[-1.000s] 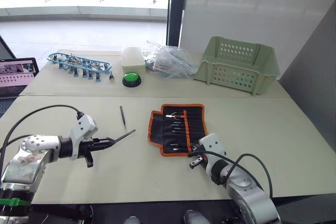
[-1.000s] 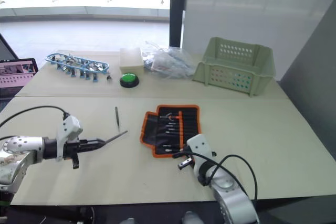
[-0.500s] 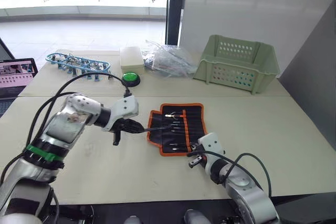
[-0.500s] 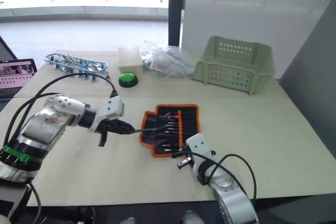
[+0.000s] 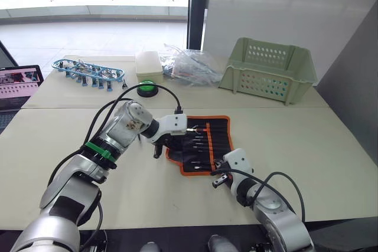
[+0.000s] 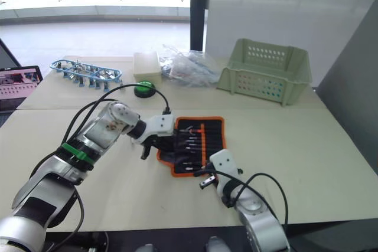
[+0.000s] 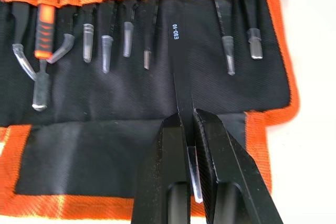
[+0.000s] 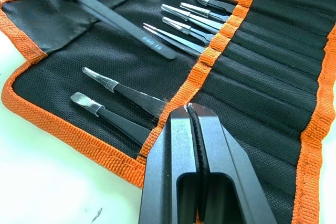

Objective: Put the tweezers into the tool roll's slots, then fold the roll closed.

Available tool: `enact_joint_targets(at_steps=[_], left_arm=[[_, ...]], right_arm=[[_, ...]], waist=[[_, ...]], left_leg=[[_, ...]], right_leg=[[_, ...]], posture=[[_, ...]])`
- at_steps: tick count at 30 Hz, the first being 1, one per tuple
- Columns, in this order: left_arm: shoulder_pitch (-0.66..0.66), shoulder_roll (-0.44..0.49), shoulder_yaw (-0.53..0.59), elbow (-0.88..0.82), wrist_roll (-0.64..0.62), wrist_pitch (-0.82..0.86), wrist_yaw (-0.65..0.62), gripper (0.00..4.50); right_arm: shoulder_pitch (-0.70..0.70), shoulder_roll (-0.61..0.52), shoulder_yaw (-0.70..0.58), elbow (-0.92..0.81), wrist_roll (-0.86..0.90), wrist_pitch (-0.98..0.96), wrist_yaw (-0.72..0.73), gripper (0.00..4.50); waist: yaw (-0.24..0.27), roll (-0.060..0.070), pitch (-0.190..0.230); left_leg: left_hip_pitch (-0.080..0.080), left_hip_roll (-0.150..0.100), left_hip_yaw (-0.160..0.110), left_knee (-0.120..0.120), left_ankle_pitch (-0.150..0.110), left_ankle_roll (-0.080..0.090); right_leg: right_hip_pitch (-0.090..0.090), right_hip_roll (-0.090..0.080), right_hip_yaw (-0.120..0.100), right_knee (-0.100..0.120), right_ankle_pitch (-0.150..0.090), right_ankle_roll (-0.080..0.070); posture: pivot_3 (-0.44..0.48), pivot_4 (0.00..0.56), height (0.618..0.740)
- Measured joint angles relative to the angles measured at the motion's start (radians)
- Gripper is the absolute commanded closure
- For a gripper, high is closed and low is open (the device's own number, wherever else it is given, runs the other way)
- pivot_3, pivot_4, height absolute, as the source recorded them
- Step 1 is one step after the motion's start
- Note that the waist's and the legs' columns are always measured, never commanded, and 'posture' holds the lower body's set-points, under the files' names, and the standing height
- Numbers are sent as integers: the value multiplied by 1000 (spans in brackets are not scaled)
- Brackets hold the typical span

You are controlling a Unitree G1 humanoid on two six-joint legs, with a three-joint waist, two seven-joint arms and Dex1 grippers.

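Daylight enters through the glazing at the upper left of the head views, where the outdoor area is overexposed to near white. Illumination across the table (image 5: 331, 146) is bright, even and diffuse; shadows are soft and short. The grey panel at the right edge stays darker. Both head views are sharp, with no evident edge distortion. In the wrist views the tool roll (image 7: 157, 98) weave is crisp, while the near fingers (image 8: 173, 182) show soft specular sheen.
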Motion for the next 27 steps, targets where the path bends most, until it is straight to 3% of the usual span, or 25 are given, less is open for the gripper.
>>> enact_joint_targets(at_steps=[27], left_arm=[[-42,-141,-16,161,134,-118,-20,4431]], right_arm=[[20,9,-3,-16,-1,0,-16,4500]], waist=[[3,0,0]], left_leg=[[-2,-1,-2,0,0,0]], right_leg=[[0,0,0,0,0,0]], posture=[[0,150,713]])
